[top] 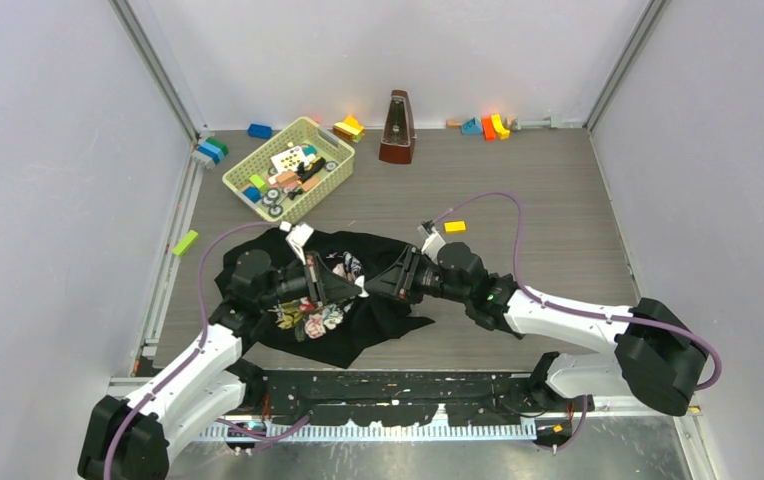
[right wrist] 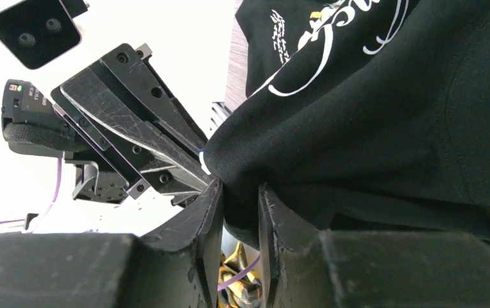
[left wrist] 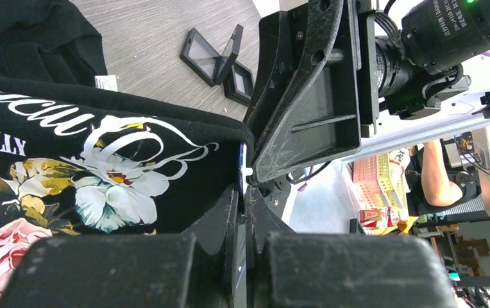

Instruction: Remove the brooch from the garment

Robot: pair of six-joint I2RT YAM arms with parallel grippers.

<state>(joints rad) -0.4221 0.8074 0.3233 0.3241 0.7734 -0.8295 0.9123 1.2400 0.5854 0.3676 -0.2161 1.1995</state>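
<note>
Pulling straight apart suits this: left end effector, pinched shut on the blue brooch at the folded shirt edge, should draw away while right end effector, nipping that fold, holds firm.

The left arm and right arm have white link shells and bulky black joints. A purple cable runs along each. The left end effector and right end effector are black, wedge-shaped and scratched pale on their flat faces.
</note>
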